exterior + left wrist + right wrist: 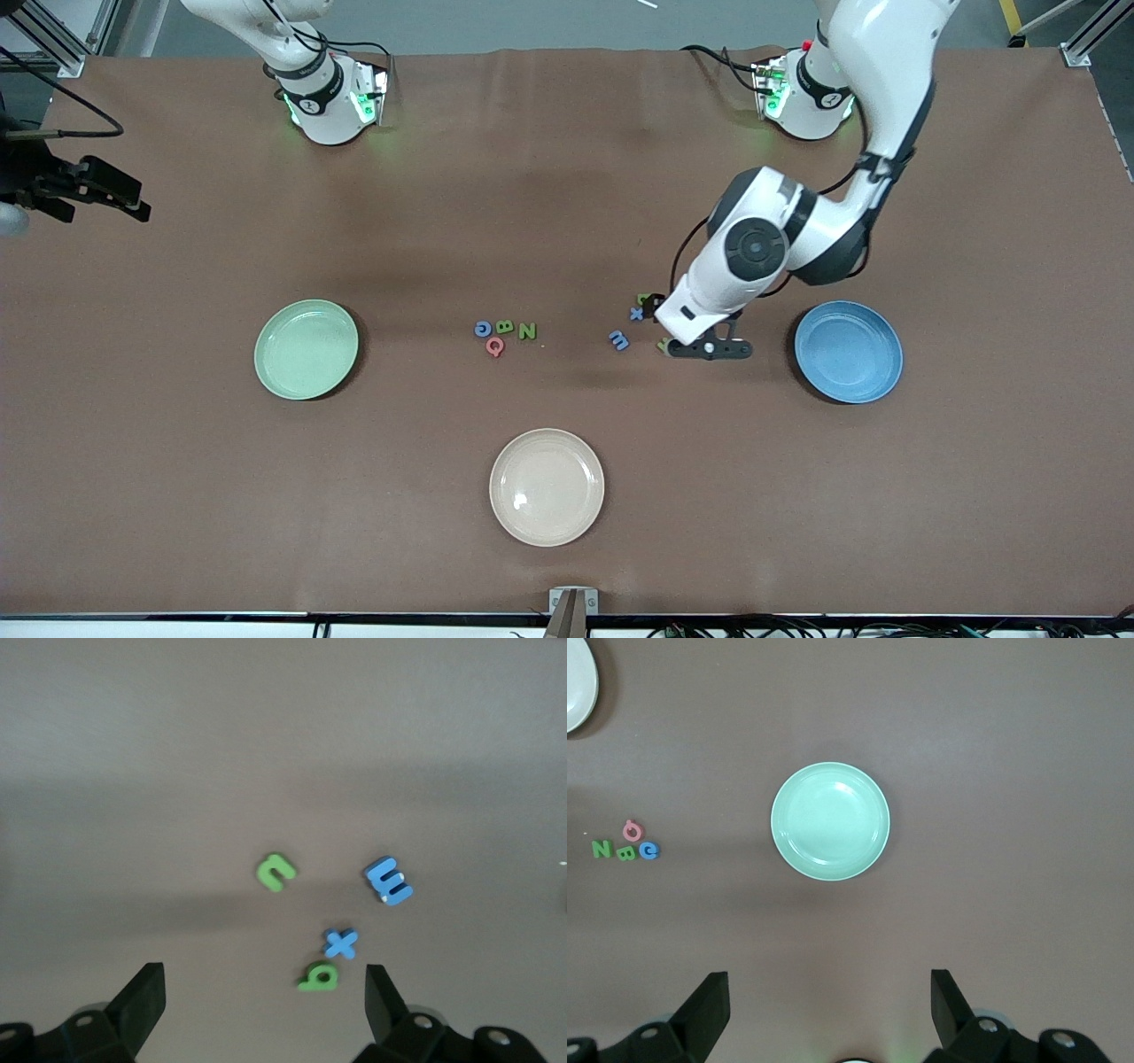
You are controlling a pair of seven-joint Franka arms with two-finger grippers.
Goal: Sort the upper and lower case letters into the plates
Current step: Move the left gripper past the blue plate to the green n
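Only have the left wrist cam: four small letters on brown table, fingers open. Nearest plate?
Observer: Round sky-blue plate, beside the left gripper, toward the left arm's end of the table. No letters in it.
Operator: Capitals?
Observer: Blue G, green B, green N and pink Q sit clustered on the table, between the left gripper and a round pale mint-green plate.
Operator: Right arm?
Observer: It's moving; the right gripper is open, over the right arm's end of the table.

You have a brown table [177, 496] carrying three plates: mint [306, 348], blue [848, 352] and cream [547, 486]. Capital letters [503, 333] lie clustered mid-table; small letters [337, 921] lie nearer the blue plate.
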